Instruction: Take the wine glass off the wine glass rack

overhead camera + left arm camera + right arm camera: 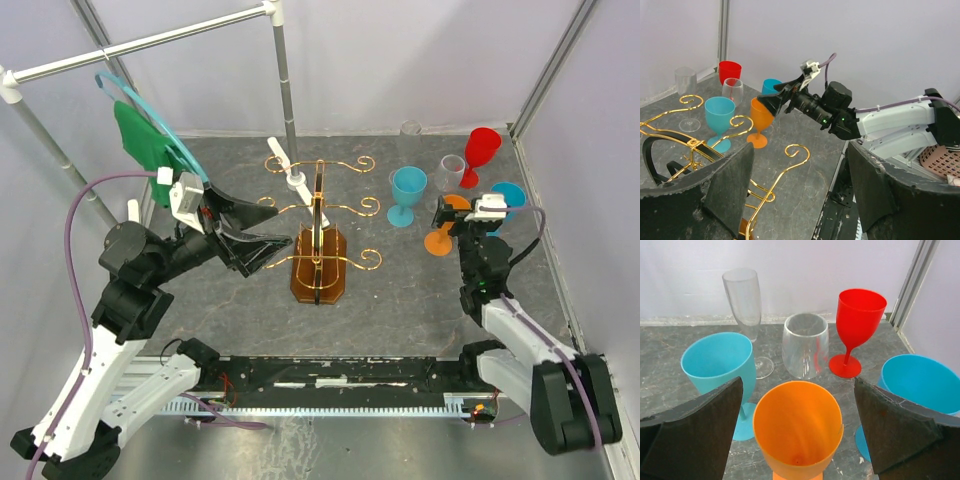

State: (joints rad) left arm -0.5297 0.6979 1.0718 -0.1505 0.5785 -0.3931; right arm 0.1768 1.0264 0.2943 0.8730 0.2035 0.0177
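**A:** Start nearest the bases. What is the left gripper (272, 250) doing?

**B:** Its broad matte-black fingers (730, 185), rough and chipped along the edges, are spread wide with nothing between them. They point at the upright gold wire wine glass rack (318, 225) and sit just beside its near-left scroll arms.

**A:** And the rack itself?

**B:** It is thin glossy wire curling into scroll ends. It stands on a roughly rectangular dark-brown wooden base (318, 282) on the grey marbled tabletop (400, 300).

**A:** Where is the glass to be taken off?

**B:** No wine glass is seen on the rack; the white thing by its far-left arms is the foot of a pole stand, beyond the left gripper and apart from it.

**A:** What about the other side?

**B:** The right gripper (447, 215) is released too. Its dark pads (695, 435) stand either side of the bowl of a smooth orange plastic goblet (798, 430), with a gap showing on each side.

**A:** And past that?

**B:** A turquoise plastic goblet (717, 362) and a second turquoise goblet (920, 385) flank the orange one. Behind them are a rounded clear wine glass (805, 345) and a glossy red goblet (860, 315). Farthest back, near the wall, is a tall clear flute (742, 295).
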